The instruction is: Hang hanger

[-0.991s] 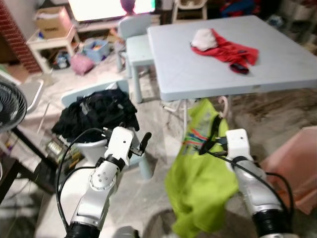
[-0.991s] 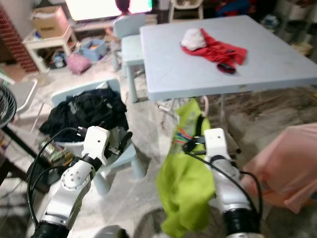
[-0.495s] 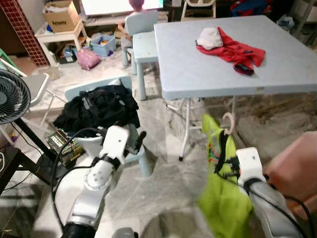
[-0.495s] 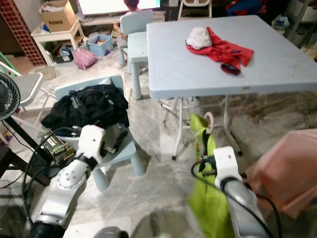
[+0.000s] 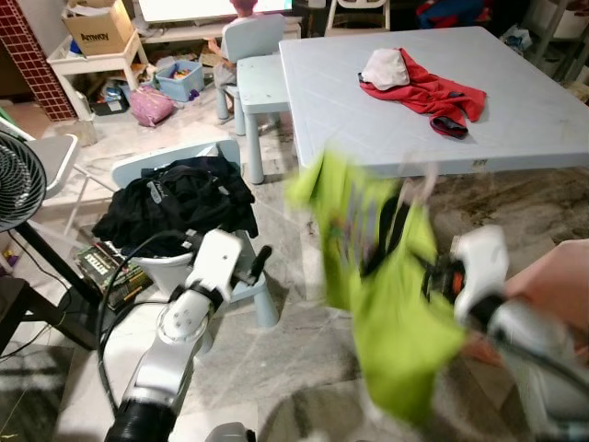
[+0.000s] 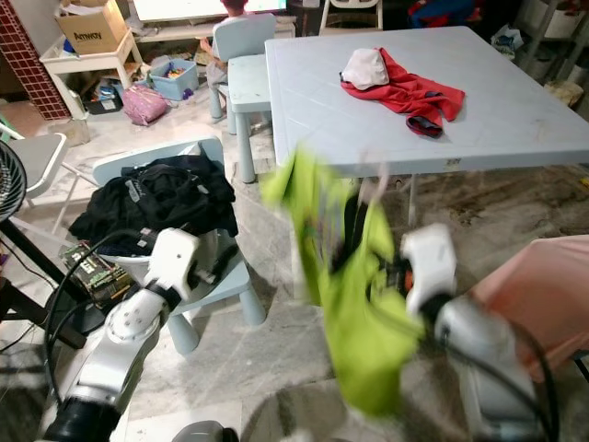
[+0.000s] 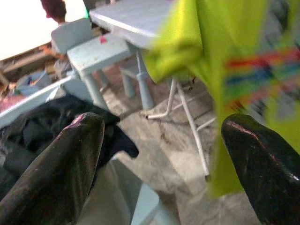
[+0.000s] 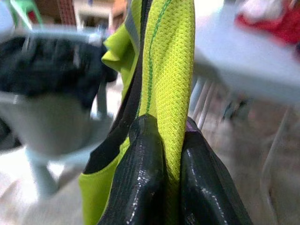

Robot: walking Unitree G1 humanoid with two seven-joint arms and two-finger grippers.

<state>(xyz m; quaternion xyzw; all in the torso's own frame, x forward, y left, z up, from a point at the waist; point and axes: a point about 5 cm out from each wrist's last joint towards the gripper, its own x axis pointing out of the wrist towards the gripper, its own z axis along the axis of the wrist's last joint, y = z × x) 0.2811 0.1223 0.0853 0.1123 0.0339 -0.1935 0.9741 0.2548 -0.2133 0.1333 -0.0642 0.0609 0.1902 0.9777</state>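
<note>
A lime-green shirt (image 5: 391, 285) with coloured stripes hangs on a hanger whose pale hook (image 5: 426, 177) is a blur above it. The shirt is flared out and smeared by motion in front of the table's near edge. My right gripper (image 8: 166, 154) is shut on the shirt's green fabric with its black trim; in the head views it (image 5: 440, 276) sits just right of the shirt. My left gripper (image 5: 258, 262) is held low at the left, beside the small chair, its fingers (image 7: 56, 173) wide open with nothing between them.
A pale blue folding table (image 5: 515, 129) carries a red garment (image 5: 425, 92) and a white cap. A small blue chair (image 5: 166, 161) holds black clothes (image 5: 179, 198). A fan (image 5: 14, 189) stands at the left and a pink object (image 5: 561, 285) at the right. Cluttered shelves lie behind.
My right arm has swung the green shirt up and to the left, so it now flares out, blurred, before the table edge. The left arm has hardly moved.
</note>
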